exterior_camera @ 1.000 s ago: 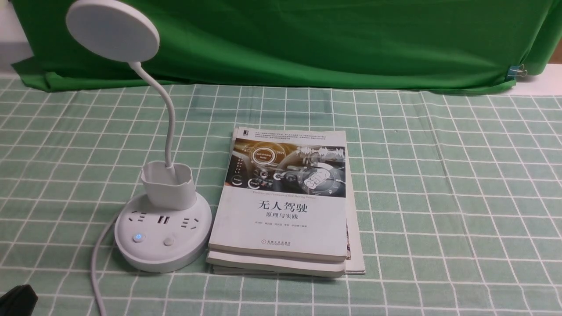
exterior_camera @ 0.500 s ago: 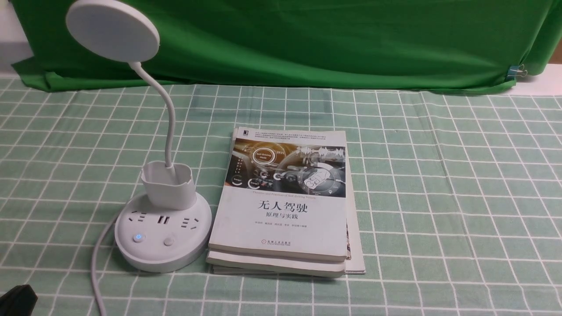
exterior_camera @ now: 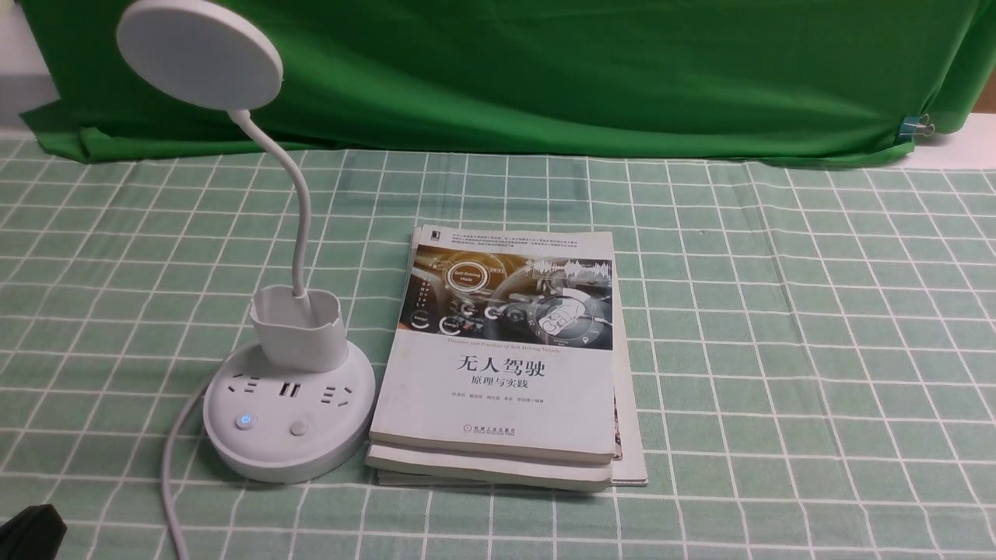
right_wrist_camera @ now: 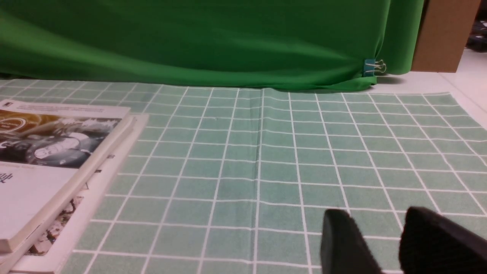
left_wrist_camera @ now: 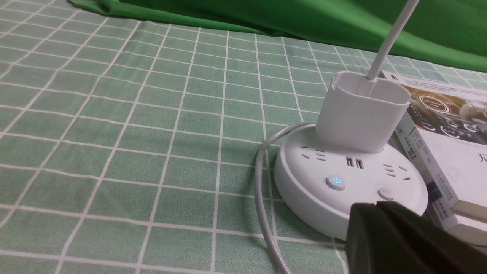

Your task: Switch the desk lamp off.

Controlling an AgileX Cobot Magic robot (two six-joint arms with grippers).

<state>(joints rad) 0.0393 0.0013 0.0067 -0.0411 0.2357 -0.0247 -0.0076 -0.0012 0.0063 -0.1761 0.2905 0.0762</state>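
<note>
The desk lamp (exterior_camera: 289, 412) stands on the checked green tablecloth (exterior_camera: 778, 311), its round base just to the left of a stack of books (exterior_camera: 506, 365), the base edge touching or nearly touching the stack. A small cup holder rises from the back of the base, and the thin neck curves up out of it to the flat disc head, up and to the left of the books. On the front of the base the left button (left_wrist_camera: 335, 182) glows blue; the plain button (left_wrist_camera: 385, 194) sits beside it, nearer the books. A white cord (exterior_camera: 173, 467) trails off the base's left side. The left gripper (left_wrist_camera: 376, 220) hovers to the left of the base and nearer the front camera, fingers pressed together, holding nothing. The right gripper (right_wrist_camera: 380, 236) sits well to the right of the books, fingers slightly spread, empty.
</note>
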